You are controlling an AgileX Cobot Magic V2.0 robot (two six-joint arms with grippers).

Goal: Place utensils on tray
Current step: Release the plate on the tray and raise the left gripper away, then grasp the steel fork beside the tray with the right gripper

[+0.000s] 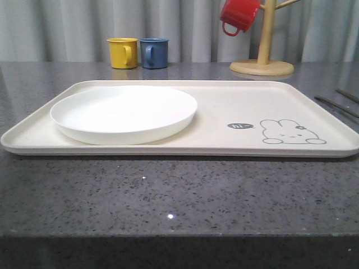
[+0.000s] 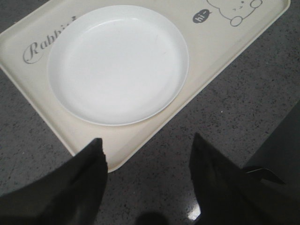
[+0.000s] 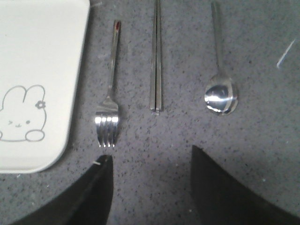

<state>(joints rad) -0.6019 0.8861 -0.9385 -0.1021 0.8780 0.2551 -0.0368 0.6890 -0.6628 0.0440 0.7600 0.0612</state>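
My right gripper (image 3: 150, 164) over the desk (image 3: 187, 136), jaws apart, fork (image 3: 108, 110), chopsticks (image 3: 156, 61), spoon (image 3: 220, 91) side by side beside the tray (image 3: 42, 56), my left gripper (image 2: 147, 154) jaws apart near the plate (image 2: 117, 63)

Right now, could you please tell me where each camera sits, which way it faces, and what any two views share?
Front: low at the table's near edge, facing forward over the tray and plate toward mugs.
Left wrist: above the tray's edge, looking down at the plate; open left gripper at bottom.
Right wrist: beside the tray, looking down at fork, chopsticks, spoon; open right gripper at bottom.
Shared: all three show the rabbit drawing.
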